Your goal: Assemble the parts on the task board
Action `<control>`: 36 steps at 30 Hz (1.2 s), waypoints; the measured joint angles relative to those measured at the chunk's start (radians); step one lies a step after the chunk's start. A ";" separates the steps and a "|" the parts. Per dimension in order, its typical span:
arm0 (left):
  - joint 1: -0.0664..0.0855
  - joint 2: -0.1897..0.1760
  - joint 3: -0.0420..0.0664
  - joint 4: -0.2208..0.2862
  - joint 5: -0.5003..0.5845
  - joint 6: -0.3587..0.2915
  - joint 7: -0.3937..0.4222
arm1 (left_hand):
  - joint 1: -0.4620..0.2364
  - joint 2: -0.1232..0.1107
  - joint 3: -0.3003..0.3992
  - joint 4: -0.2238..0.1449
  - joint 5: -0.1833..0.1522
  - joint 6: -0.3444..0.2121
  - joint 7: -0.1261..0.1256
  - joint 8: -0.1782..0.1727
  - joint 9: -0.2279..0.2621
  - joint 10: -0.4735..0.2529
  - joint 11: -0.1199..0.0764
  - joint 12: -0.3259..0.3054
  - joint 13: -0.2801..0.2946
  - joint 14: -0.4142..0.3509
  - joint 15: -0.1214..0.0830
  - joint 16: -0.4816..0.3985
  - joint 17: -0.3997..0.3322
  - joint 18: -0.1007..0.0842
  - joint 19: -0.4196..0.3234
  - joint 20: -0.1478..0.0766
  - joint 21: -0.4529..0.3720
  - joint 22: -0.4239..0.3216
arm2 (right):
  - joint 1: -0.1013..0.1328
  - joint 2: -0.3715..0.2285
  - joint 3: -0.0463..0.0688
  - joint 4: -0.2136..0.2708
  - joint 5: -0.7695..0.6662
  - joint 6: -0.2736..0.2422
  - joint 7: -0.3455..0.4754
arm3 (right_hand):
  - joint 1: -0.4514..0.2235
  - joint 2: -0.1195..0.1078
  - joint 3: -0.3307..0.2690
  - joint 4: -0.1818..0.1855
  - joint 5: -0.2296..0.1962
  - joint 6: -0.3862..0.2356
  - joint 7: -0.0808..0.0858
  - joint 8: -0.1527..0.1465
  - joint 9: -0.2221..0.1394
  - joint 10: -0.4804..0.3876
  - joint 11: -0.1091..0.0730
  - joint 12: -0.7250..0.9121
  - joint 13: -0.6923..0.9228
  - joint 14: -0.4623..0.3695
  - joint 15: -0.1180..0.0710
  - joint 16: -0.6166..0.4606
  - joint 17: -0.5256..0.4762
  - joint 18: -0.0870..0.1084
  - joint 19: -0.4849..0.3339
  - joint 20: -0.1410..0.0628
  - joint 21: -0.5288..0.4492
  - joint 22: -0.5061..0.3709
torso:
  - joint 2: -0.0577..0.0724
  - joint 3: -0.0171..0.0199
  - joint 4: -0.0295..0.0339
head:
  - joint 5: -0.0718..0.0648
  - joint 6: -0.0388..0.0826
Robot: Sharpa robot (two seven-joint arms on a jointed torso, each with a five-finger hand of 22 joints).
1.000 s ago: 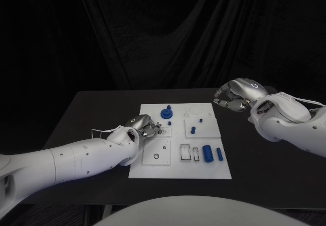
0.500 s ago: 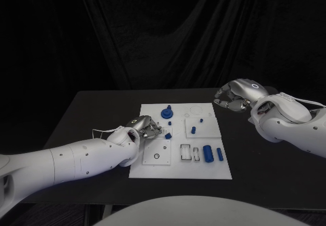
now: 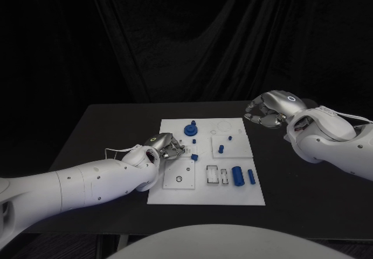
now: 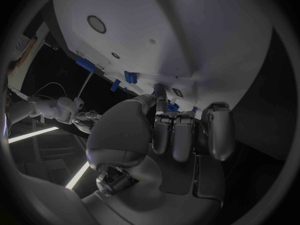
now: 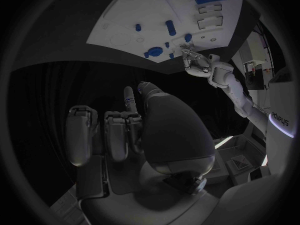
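Task board (image 3: 204, 194) part (image 3: 194, 157) lying beside left hand (image 3: 165, 147); right hand (image 3: 267, 112) curled, holding nothing.

The scene was dim, with a black curtain and a matte black table (image 3: 116, 129) swallowing most of the light. The flat white task board (image 3: 206, 197) was the brightest surface, evenly lit from above with no hard glare. The silver left hand (image 3: 165, 147) cast a soft shadow on the board just beneath it. The silver right hand (image 3: 267, 110) caught faint highlights on its knuckles. Both wrist views were fisheye circles in dark frames, bending the board's edges; the near fingers (image 4: 178, 135) looked soft and grey.
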 measured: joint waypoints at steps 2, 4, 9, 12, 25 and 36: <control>-0.001 -0.003 0.000 0.003 0.000 -0.006 0.006 | 0.000 0.000 0.000 0.000 -0.015 0.000 0.000 0.000 0.000 0.000 0.000 0.000 0.000 0.000 0.000 0.000 0.000 0.000 0.000 0.000 -0.004 0.000 | 0.000 -0.001 0.000 0.000 0.000 0.000 0.000 | 0.000 0.000 0.002 0.002 0.001 0.000 0.000 -0.003 0.000 0.000 0.000 0.000 0.000 0.000 0.000 0.000 0.000 0.000 0.000 0.000 0.000 0.000 | 0.000 0.0000 -0.0004 | -0.001 0.000; -0.003 -0.009 -0.002 0.009 0.000 -0.014 0.014 | 0.000 0.000 0.000 0.000 -0.030 0.000 0.000 0.000 0.000 0.000 0.000 0.000 0.000 0.000 0.000 0.000 0.000 0.000 0.000 0.000 -0.004 0.000 | 0.000 -0.002 0.000 0.000 0.000 0.000 0.000 | 0.000 0.000 0.003 0.003 0.001 0.000 0.000 -0.004 -0.001 0.000 0.000 0.000 0.000 0.000 0.000 0.000 0.000 0.000 0.000 0.000 0.000 0.000 | 0.000 0.0000 -0.0005 | -0.001 0.000; -0.011 -0.038 -0.008 0.048 0.001 -0.058 0.062 | 0.025 -0.025 0.007 -0.007 -0.038 -0.055 0.019 -0.020 -0.001 -0.002 0.009 0.000 0.000 0.004 0.004 0.000 0.000 0.000 0.000 0.000 0.001 0.000 | 0.000 -0.009 0.000 0.005 0.000 -0.001 0.001 | 0.004 -0.004 0.003 0.003 0.001 0.000 0.000 -0.008 -0.003 0.000 0.000 0.000 0.000 0.000 0.000 0.000 0.000 0.000 0.000 0.000 0.000 0.000 | 0.000 -0.0001 -0.0006 | 0.000 0.000; -0.012 -0.066 -0.008 0.087 0.002 -0.094 0.108 | 0.061 -0.033 0.015 -0.015 -0.038 -0.088 0.028 -0.032 0.006 -0.002 0.017 0.000 0.000 0.001 0.010 0.000 0.000 0.000 0.007 0.007 0.009 0.000 | -0.001 -0.011 0.000 0.015 0.001 -0.003 0.002 | 0.005 -0.005 0.003 0.003 -0.023 0.000 0.000 -0.010 -0.005 0.000 0.000 0.000 0.000 0.000 0.000 0.000 0.000 0.000 0.000 0.000 0.000 0.000 | 0.000 -0.0001 -0.0005 | 0.003 0.000; 0.003 -0.218 -0.005 0.236 0.002 -0.182 0.335 | 0.176 -0.034 0.051 -0.060 -0.045 -0.161 0.056 -0.061 0.005 -0.003 0.039 0.000 0.000 0.002 0.034 0.000 0.000 0.000 0.006 0.027 0.019 0.000 | -0.021 0.018 0.000 0.081 0.001 -0.031 0.020 | -0.009 -0.020 -0.004 0.006 -0.115 0.000 0.000 -0.014 -0.006 0.000 0.000 0.000 0.000 0.000 0.000 0.000 0.000 0.000 0.000 0.000 0.008 0.000 | 0.000 -0.0023 0.0001 | 0.033 0.000; 0.004 -0.342 -0.007 0.325 0.002 -0.187 0.496 | 0.226 -0.059 0.153 -0.027 -0.113 -0.259 0.115 -0.106 -0.246 -0.003 0.093 0.000 0.000 0.003 0.079 0.000 0.001 0.000 -0.007 0.072 0.014 0.000 | -0.092 0.096 0.000 0.100 -0.029 -0.037 0.022 | -0.002 -0.035 -0.016 0.001 -0.158 0.005 0.005 -0.014 -0.006 0.000 0.000 0.000 0.000 0.002 0.002 0.000 0.000 0.000 0.000 0.000 0.020 0.000 | 0.001 -0.0023 -0.0012 | 0.056 0.000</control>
